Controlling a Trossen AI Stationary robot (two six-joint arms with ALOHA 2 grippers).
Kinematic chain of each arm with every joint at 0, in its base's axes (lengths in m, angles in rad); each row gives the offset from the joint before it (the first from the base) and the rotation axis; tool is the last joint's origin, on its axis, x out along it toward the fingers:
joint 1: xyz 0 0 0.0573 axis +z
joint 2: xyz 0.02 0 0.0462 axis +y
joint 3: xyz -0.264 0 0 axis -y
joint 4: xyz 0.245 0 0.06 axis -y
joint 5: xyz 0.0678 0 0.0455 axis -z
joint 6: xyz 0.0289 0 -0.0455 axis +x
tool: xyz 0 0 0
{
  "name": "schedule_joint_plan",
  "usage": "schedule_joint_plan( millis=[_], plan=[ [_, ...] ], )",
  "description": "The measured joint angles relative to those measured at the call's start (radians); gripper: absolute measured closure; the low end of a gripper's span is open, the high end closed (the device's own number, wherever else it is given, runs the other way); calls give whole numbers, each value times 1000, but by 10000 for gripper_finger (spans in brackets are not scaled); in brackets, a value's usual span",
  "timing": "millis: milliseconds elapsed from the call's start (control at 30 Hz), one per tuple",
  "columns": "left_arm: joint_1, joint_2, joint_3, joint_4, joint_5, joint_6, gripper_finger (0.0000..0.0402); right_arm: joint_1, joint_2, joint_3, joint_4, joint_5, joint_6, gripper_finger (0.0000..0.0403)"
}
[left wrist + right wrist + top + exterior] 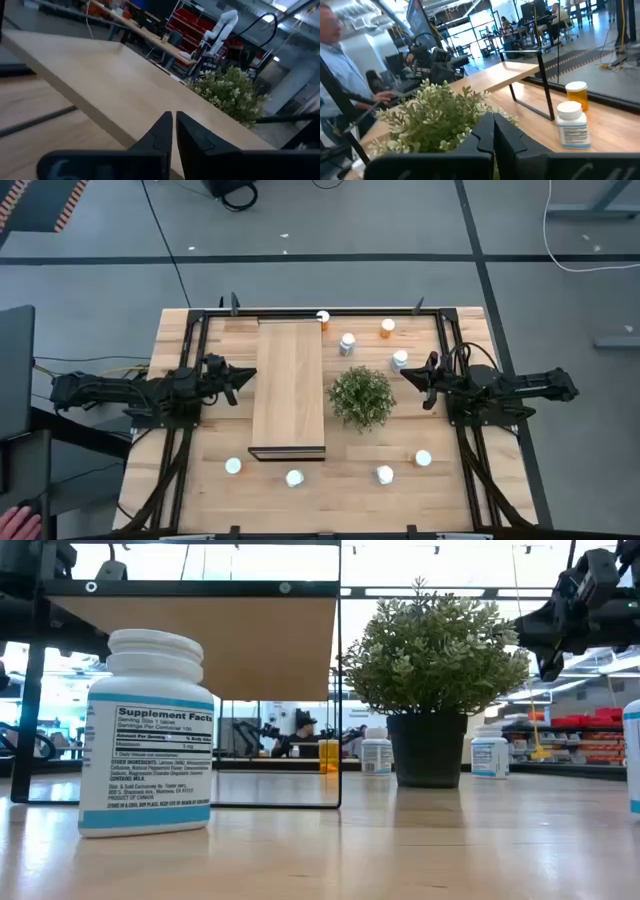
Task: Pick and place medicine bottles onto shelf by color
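Light-wood shelf (288, 388) runs down the centre-left of the high view, its dark edge toward the bottom, nothing on its plank. Eight medicine bottles (347, 344) stand on the bench (470, 480): four in the upper middle, above the plant (361, 397), and four in a row along the lower part. Left hand (238, 376) hovers just left of the shelf, fingers pressed together and empty. Right hand (411, 379) hangs just right of the plant, likewise closed on nothing.
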Motion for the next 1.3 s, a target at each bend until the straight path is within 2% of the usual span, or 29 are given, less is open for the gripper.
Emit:
schedule_joint_plan(
  millis=[100, 200, 267, 400, 600, 700, 867, 967, 1100, 1300],
  plan=[
    [0, 0, 22, -9, 12, -15, 366, 0, 0, 0, 30, 2, 52, 397],
    [1, 7, 111, -28, 121, 123, 367, 0, 0, 1, 97, 4, 84, 397],
    [0, 27, 205, -135, 171, 174, 370, 0, 0, 14, 126, 4, 87, 397],
    [11, 110, 431, -417, 171, 150, 375, 0, 26, 128, 73, 19, 50, 397],
    [58, 258, 734, -692, 163, 195, 372, 0, 189, 448, -112, 173, -31, 397],
    [97, 319, 844, -732, 148, 189, 367, 0, 327, 621, -230, 258, -48, 397],
    [148, 398, 990, -742, 145, 136, 368, -26, 589, 897, -494, 414, 114, 397],
    [152, 420, 1057, -740, 145, 173, 372, -42, 720, 1053, -569, 424, 183, 397],
    [152, 427, 1124, -735, 146, 159, 372, -41, 857, 1261, -563, 400, 231, 397],
    [152, 425, 1186, -688, 145, 53, 364, -47, 1012, 1535, -555, 406, 127, 397]
  ],
)
